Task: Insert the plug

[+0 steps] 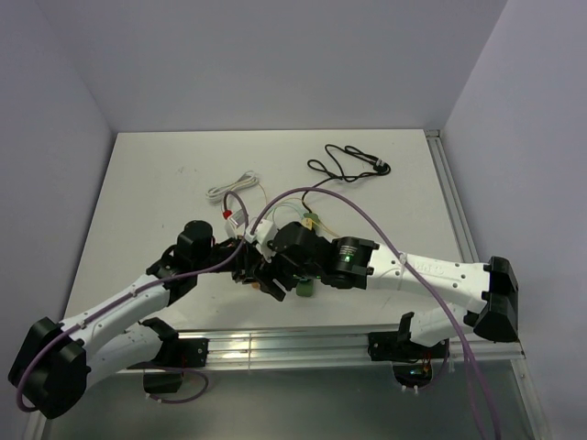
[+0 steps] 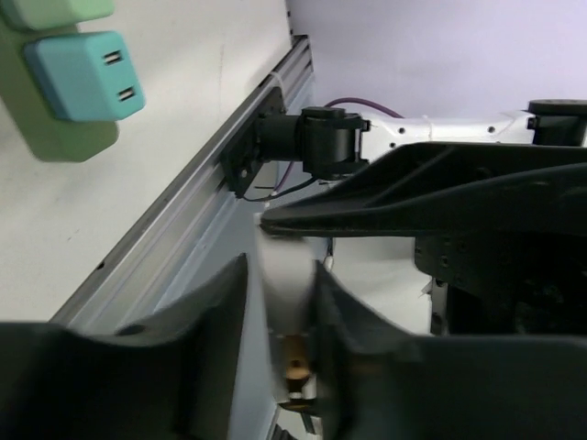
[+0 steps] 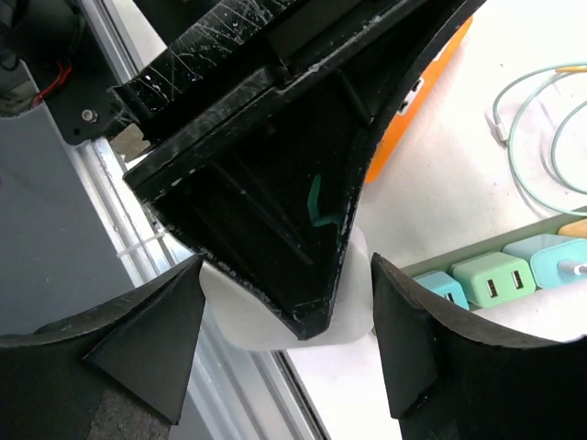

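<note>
A flat white desk (image 1: 165,183) stood in a corner of plain pale grey walls (image 1: 275,55), with a ribbed aluminium rail (image 1: 275,348) along its near edge. A thin black cable (image 1: 348,165) lay coiled near the far right corner and a bundled white cable (image 1: 234,188) lay left of centre. The widest bare surface ran along the left edge.

Both arms met just inside the middle of the near edge. There the small white block-shaped plug (image 3: 243,325) hung above the desk, off the surface. The right pincer (image 3: 286,275) gripped it on two sides. The left pincer (image 2: 282,270) was closing round it too, as far as the blurred wrist view showed. The pale green power strip (image 2: 73,142), carrying a teal USB charger (image 2: 83,73), lay near them.
</note>
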Action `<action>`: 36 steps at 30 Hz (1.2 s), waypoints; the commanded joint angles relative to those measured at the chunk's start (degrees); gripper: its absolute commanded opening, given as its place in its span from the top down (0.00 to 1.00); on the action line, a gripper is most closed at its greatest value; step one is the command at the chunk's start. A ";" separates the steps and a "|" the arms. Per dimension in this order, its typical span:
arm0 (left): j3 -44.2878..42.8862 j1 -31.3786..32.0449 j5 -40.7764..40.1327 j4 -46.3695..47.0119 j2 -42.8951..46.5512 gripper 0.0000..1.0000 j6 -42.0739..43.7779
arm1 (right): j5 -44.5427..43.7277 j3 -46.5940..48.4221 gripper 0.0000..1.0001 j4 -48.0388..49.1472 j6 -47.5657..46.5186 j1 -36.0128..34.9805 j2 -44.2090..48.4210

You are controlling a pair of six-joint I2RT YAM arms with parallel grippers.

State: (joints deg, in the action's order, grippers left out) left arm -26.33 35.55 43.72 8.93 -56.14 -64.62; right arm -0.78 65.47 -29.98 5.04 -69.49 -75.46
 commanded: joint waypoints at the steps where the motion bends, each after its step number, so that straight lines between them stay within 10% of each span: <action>1: -1.89 0.92 1.27 4.78 -0.81 0.64 0.02 | -1.41 1.76 1.00 1.94 0.49 -0.38 0.67; 4: -1.19 1.10 1.54 6.97 -1.25 0.99 -0.85 | -2.91 1.59 0.73 1.24 1.98 -0.38 0.67; 8: -1.27 1.10 0.40 7.95 -2.13 1.00 -0.77 | -6.42 -0.86 0.00 0.54 5.06 -0.20 3.12; 19: -5.75 0.92 -4.88 8.73 0.06 1.00 2.84 | 14.20 -19.31 0.00 8.25 20.87 14.90 28.08; 36: 0.84 1.10 -13.67 32.90 6.66 1.00 -10.17 | 30.31 -25.82 0.31 39.99 42.67 22.29 24.13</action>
State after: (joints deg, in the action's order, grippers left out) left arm -25.93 36.38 31.31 35.31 -49.82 -72.14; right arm 27.40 41.12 0.97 43.94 -48.80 -52.75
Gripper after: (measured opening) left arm 0.221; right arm 0.707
